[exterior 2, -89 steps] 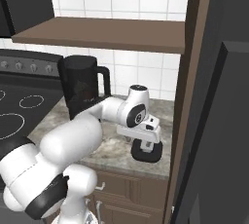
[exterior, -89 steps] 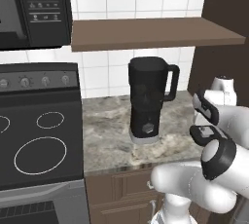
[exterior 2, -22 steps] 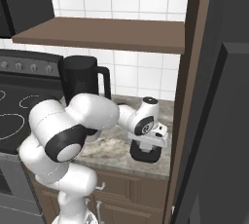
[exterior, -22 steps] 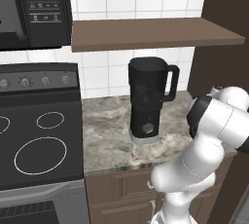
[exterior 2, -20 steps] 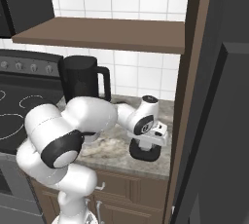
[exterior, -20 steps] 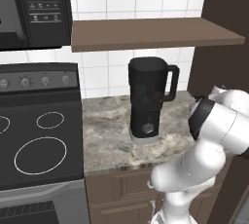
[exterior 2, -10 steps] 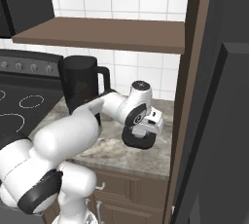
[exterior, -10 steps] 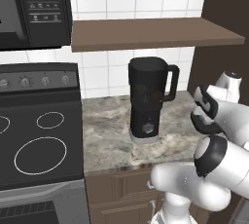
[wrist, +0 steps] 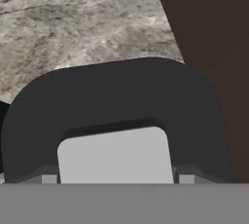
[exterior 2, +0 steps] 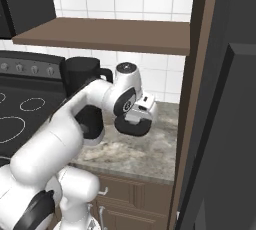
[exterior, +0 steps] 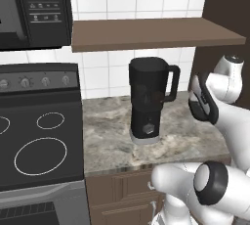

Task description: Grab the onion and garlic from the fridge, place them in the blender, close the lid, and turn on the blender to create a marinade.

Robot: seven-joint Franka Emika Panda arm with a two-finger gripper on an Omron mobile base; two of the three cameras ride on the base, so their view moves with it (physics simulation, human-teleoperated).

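My gripper [exterior 2: 134, 120] is shut on the lid [exterior 2: 132, 127], a black rounded-square cap, and holds it in the air above the marble counter [exterior 2: 130, 154], just right of the blender [exterior 2: 84, 81]. In the hand view the lid [wrist: 121, 96] spans the gap between my fingertips, its grey square centre toward me. The blender [exterior: 146, 99] is a tall black jug with a side handle on a knobbed base, and its top is uncovered. The grey fridge [exterior 2: 232, 124] rises at the far right. The onion and the garlic are out of view.
A black stove [exterior: 34, 146] adjoins the counter on the left, under a microwave [exterior: 34, 9]. A brown shelf [exterior: 146, 33] hangs over the blender. A brown cabinet wall [exterior 2: 192, 99] stands close to my gripper's right.
The lid lay on the counter a second ago; now it has risen off the counter in my gripper and shifted left toward the blender.
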